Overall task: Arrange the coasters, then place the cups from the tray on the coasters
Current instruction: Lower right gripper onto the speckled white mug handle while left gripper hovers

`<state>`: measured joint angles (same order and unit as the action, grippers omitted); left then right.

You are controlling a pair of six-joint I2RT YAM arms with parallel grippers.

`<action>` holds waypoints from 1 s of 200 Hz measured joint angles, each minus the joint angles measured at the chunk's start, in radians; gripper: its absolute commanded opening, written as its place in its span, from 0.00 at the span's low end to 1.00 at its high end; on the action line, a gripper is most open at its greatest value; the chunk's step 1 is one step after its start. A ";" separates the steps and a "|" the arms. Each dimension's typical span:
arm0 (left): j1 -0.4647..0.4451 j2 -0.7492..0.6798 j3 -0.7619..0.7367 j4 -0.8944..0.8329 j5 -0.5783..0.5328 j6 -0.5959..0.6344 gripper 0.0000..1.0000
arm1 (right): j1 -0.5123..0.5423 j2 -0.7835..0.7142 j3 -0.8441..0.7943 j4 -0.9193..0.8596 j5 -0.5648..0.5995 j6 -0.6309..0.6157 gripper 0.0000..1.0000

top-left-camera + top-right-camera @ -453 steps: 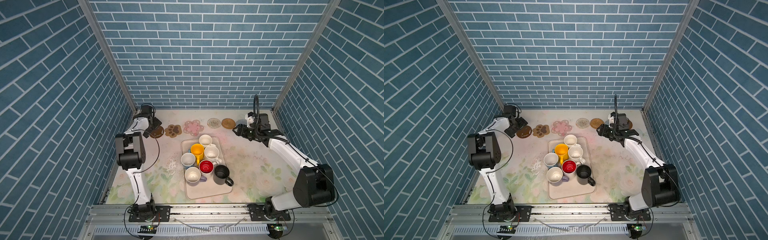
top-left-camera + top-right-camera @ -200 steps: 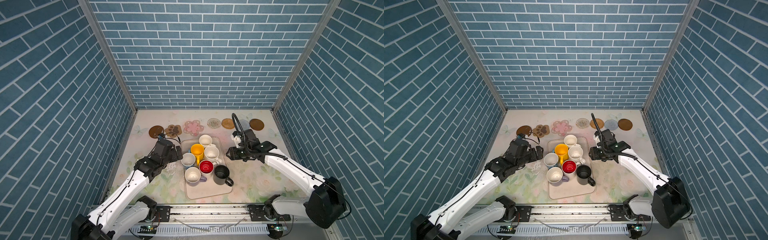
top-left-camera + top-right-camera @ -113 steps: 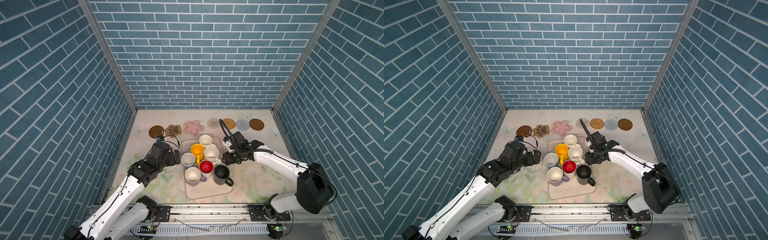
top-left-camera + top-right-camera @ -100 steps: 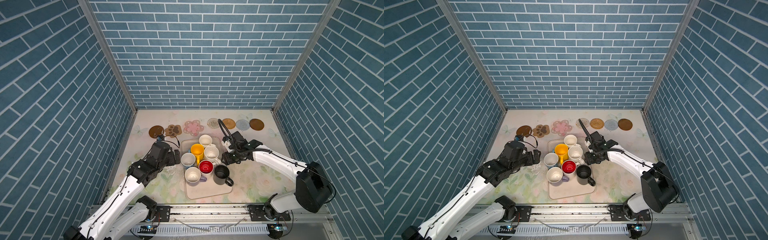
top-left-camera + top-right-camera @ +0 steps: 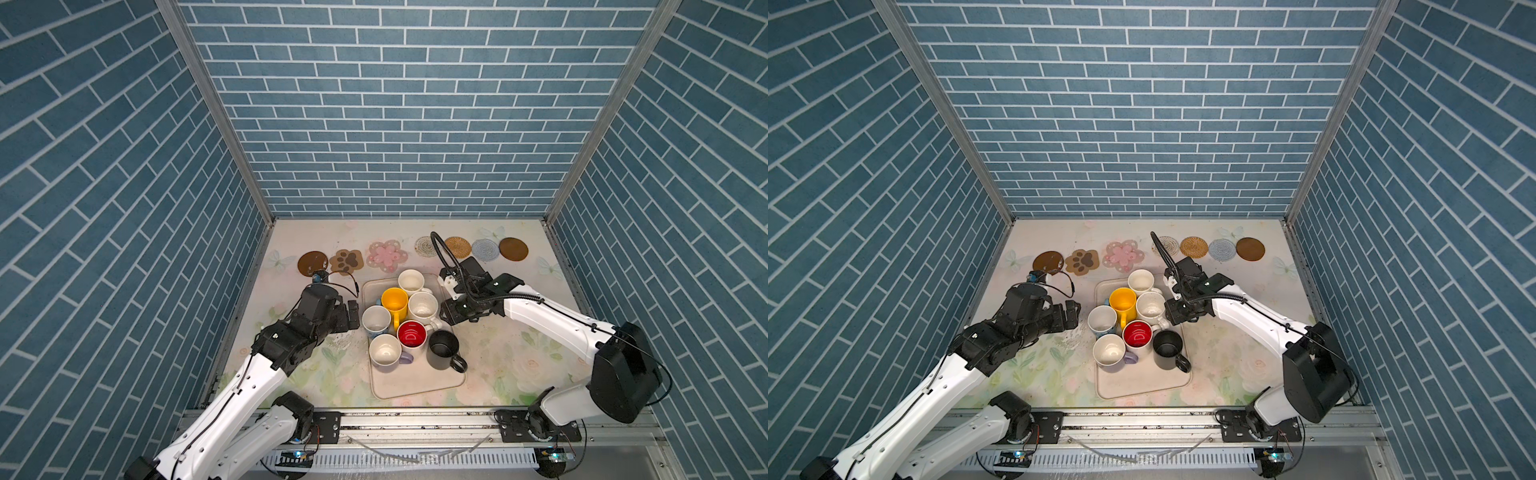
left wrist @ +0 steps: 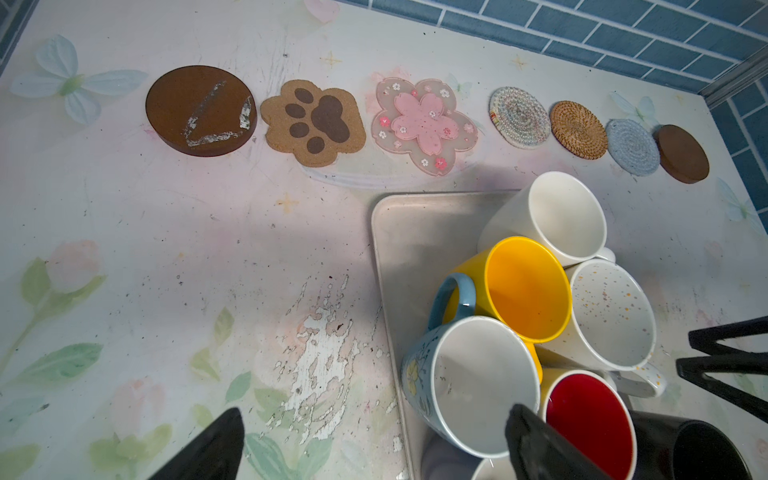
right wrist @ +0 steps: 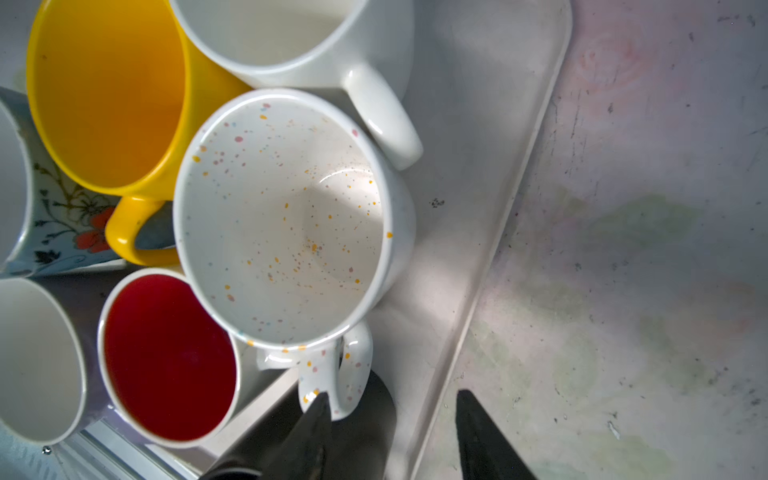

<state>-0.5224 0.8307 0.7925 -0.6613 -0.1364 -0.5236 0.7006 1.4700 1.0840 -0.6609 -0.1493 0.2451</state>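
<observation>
Your right tool [image 7: 391, 395] stands apart astride the handle [image 7: 332, 374] of the speckled cup [image 7: 282, 216]; your left tool [image 6: 374, 411], spread wide, hovers at the light blue cup [image 6: 469, 374]. Seven coasters [image 5: 386, 255] line the desk [image 5: 519, 332]; all seven cups [image 5: 411, 334] sit on the tray [image 5: 415, 386], unplaced.

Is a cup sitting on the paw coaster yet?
No, the paw coaster lies bare, with nothing standing on it.

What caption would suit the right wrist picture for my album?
Right gripper, jaws apart, poised at the handle of the speckled mug on the crowded tray.
</observation>
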 measured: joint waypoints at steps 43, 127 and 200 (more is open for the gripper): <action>0.000 0.047 0.020 0.002 -0.001 0.009 0.99 | 0.016 0.000 0.005 -0.014 0.000 -0.011 0.44; -0.004 0.087 0.028 0.014 0.002 0.013 0.99 | 0.052 0.007 0.003 0.037 -0.003 -0.006 0.49; -0.010 0.074 0.028 0.014 0.002 0.012 0.99 | 0.069 0.074 -0.010 0.075 0.012 -0.006 0.46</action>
<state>-0.5327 0.9051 0.8204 -0.6476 -0.1345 -0.5114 0.7696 1.5444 1.0740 -0.5861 -0.1371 0.2386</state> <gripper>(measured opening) 0.994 0.470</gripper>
